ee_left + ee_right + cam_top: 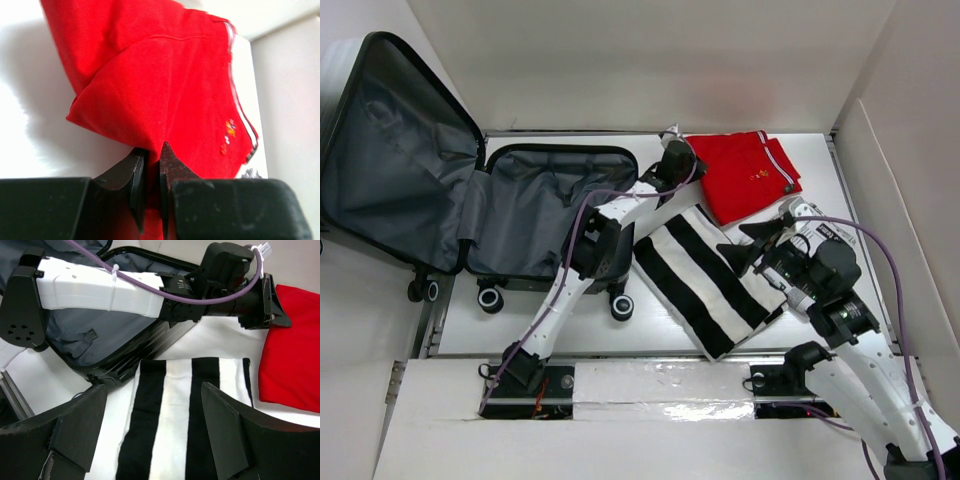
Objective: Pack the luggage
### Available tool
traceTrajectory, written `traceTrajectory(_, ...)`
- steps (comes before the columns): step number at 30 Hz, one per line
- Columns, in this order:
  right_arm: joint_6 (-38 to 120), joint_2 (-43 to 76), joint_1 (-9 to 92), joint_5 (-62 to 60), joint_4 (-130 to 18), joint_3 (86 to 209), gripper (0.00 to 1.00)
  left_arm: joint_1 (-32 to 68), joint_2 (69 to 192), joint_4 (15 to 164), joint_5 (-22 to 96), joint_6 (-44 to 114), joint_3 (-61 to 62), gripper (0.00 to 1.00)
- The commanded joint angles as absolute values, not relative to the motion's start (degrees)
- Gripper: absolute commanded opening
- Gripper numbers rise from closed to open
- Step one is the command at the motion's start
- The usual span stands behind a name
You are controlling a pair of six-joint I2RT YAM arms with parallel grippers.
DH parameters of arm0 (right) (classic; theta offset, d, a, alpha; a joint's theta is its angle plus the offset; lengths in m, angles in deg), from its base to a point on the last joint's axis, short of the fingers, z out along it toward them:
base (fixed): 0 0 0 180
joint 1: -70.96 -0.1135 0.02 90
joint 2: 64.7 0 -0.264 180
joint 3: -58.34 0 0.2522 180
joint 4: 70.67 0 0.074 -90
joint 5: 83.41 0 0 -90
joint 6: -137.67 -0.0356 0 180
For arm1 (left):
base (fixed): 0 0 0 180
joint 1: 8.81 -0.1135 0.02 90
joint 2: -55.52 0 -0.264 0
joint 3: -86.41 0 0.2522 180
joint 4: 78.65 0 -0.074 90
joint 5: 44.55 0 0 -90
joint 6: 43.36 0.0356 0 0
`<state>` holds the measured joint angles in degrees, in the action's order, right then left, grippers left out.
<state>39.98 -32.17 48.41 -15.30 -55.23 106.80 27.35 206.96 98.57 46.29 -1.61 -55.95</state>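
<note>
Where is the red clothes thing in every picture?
Top external: red garment upper right, beyond the striped cloth.
Left wrist: red garment fills the middle and top.
Right wrist: red garment at the right edge.
Shared landmark: the left gripper, shut on its edge.

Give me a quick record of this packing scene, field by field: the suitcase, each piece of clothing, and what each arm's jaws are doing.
luggage: open at the table's left, grey lining showing, no clothing seen inside
red garment: folded, far side of the table, right of the luggage
striped garment: black and white, flat on the table, nearer than the red one
left gripper: jaws closed on the red garment's edge
right gripper: jaws open over the striped garment, holding nothing
</note>
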Motion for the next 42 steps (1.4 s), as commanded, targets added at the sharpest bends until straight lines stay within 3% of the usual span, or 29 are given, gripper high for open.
traceTrajectory(1,40.72,-32.62,48.1,-15.56,-59.45,106.99,0.81,26.17,193.79,108.42,38.79,2.95,-57.52,0.0)
traceTrajectory(8,40.64,-35.16,48.1,-12.14,-58.76,106.47,0.81,24.24,177.29,105.51,33.59,10.08,-49.37,0.0)
traceTrajectory(23,40.28,-36.31,48.1,-4.75,-53.83,106.55,0.82,-2.29,140.36,109.73,25.06,9.2,0.9,0.0)
traceTrajectory(31,40.02,-37.45,48.1,-5.8,-53.48,105.94,0.82,-20.39,142.0,105.26,24.0,13.15,15.6,0.0)
traceTrajectory(35,39.67,-37.28,48.1,-4.23,-52.69,105.85,0.82,-22.96,143.23,102.98,27.16,13.42,19.65,0.0)
traceTrajectory(36,39.49,-37.1,48.1,-3.44,-52.42,105.94,0.82,-22.96,143.76,99.23,28.47,13.77,18.6,0.1)
traceTrajectory(37,39.49,-37.02,48.1,-1.95,-52.25,106.03,0.82,-22.96,144.37,97.1,30.58,14.03,17.9,0.1)
traceTrajectory(42,39.49,-37.01,48.1,-1.41,-51.81,106.12,0.82,-22.96,145.17,88.05,38.14,14.65,14.82,0.0)
